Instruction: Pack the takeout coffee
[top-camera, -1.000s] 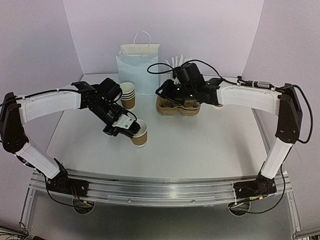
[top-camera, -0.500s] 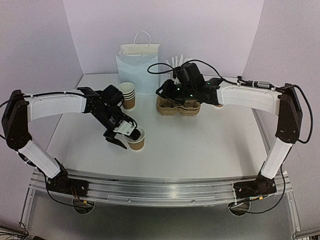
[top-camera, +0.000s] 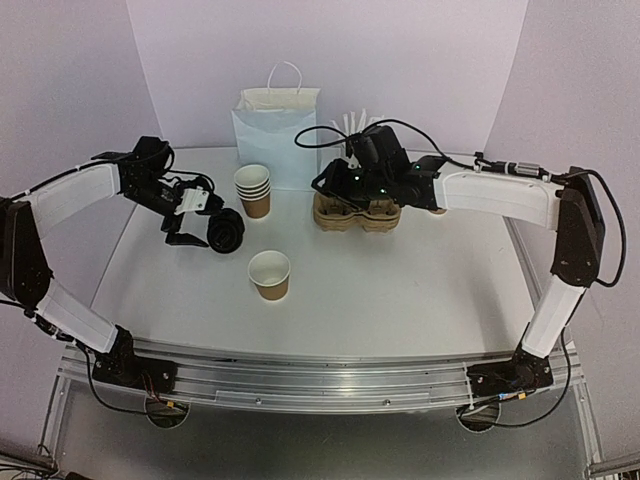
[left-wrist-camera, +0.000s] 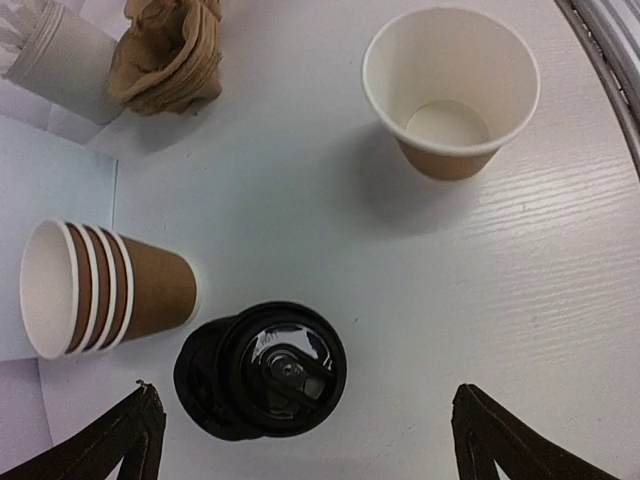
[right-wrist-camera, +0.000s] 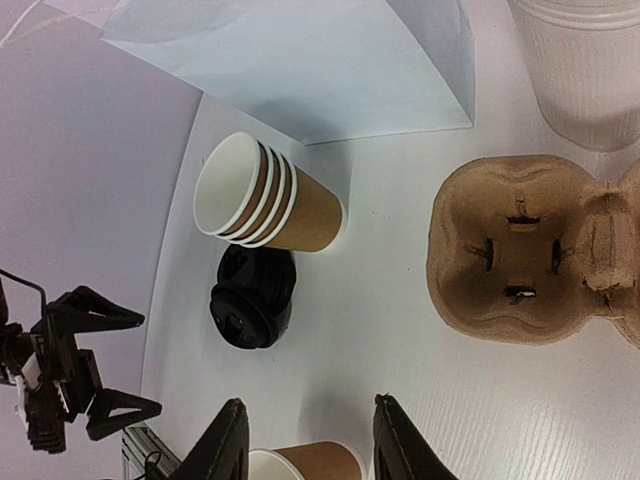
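- Your left end effector (top-camera: 192, 220) stood wide open and empty, poised beside the lids.
- The stack of black lids (left-wrist-camera: 262, 370) rested on the table (top-camera: 420, 290), framed between the open fingers in the wrist view. The step in hand appeared to be a lid pick. To do it well, you needed to descend squarely, straddle the top rim, and close on one lid only.
- The nested cups (top-camera: 254, 190) stood close beside the lids, a likely snag for the far finger.
- The single cup (top-camera: 270, 274) stood apart, upright and unlidded.
- The carrier (top-camera: 355, 212) sat at the rear centre, and its visible pockets were empty.
- Your right end effector (right-wrist-camera: 310, 400) hovered by the carrier, partly open and holding nothing.
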